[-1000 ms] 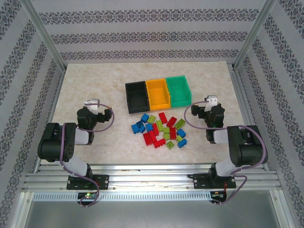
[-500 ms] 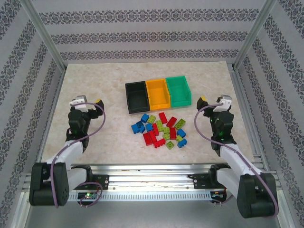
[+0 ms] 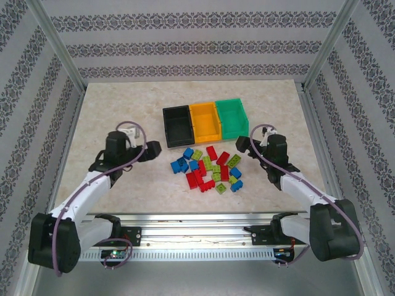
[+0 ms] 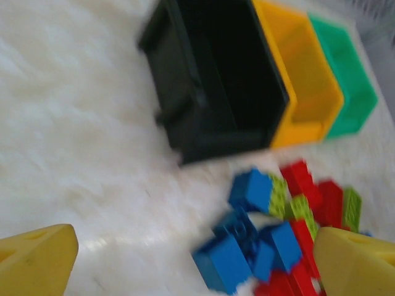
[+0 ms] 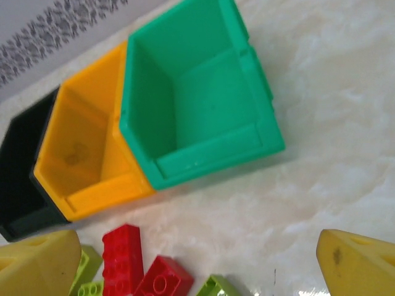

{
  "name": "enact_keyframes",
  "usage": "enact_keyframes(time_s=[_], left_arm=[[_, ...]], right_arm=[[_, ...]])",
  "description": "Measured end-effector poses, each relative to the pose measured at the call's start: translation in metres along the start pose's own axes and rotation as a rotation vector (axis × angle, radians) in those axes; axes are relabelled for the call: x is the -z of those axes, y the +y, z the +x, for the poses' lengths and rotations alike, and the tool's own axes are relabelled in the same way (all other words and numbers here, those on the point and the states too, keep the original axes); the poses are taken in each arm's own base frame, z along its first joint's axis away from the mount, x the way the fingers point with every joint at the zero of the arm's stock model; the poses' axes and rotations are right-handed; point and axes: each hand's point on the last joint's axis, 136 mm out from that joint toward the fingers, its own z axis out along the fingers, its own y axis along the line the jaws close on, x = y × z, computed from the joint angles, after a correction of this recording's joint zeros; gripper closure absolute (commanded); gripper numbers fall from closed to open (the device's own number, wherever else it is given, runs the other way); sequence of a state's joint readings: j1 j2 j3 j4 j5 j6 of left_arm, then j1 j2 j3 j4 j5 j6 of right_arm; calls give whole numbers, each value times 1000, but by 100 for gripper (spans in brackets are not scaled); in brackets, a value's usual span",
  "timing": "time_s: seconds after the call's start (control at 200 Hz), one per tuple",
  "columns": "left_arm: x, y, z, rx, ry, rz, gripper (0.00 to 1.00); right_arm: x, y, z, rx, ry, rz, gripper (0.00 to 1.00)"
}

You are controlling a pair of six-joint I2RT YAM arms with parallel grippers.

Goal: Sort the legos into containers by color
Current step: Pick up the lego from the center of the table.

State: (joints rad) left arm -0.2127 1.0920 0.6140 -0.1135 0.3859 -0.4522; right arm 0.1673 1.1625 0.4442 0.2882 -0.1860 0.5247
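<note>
The legos lie in a loose pile of blue, red and lime green bricks at the table's middle. Behind them stand the containers in a row: black, orange-yellow and green, all empty. My left gripper hangs open just left of the pile. In the left wrist view its yellow fingers flank blue bricks, with the black bin beyond. My right gripper is open at the pile's right edge. Red bricks and the green bin sit ahead of its fingers.
Patterned walls and aluminium posts enclose the marble-look table. Open tabletop lies left of the black bin and right of the green bin. The arm bases sit on a rail at the near edge.
Both arms have swung inward toward the pile and risen. The left gripper moved right to the blue bricks and the right gripper moved left to the pile's edge.
</note>
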Motion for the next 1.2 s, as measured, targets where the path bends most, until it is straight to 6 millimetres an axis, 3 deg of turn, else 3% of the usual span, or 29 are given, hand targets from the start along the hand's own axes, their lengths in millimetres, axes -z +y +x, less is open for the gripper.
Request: enact_keyframes(time_s=[0.14, 0.39, 0.65, 0.714, 0.904, 1.199], left_arm=[[-20, -19, 41, -17, 214, -31, 15], [-52, -12, 91, -33, 456, -188, 19], [-86, -20, 89, -109, 513, -291, 26], [-90, -20, 90, -115, 520, -299, 33], [-92, -20, 85, -126, 503, -317, 44], [-79, -2, 99, -120, 510, -364, 43]], right_arm=[[-2, 7, 7, 33, 6, 14, 2], [-10, 12, 27, 98, 47, 43, 2], [-13, 6, 29, 129, 52, 83, 2], [-13, 5, 29, 131, 50, 89, 2], [-14, 3, 29, 145, 49, 104, 2], [-18, 2, 32, 160, 62, 113, 2]])
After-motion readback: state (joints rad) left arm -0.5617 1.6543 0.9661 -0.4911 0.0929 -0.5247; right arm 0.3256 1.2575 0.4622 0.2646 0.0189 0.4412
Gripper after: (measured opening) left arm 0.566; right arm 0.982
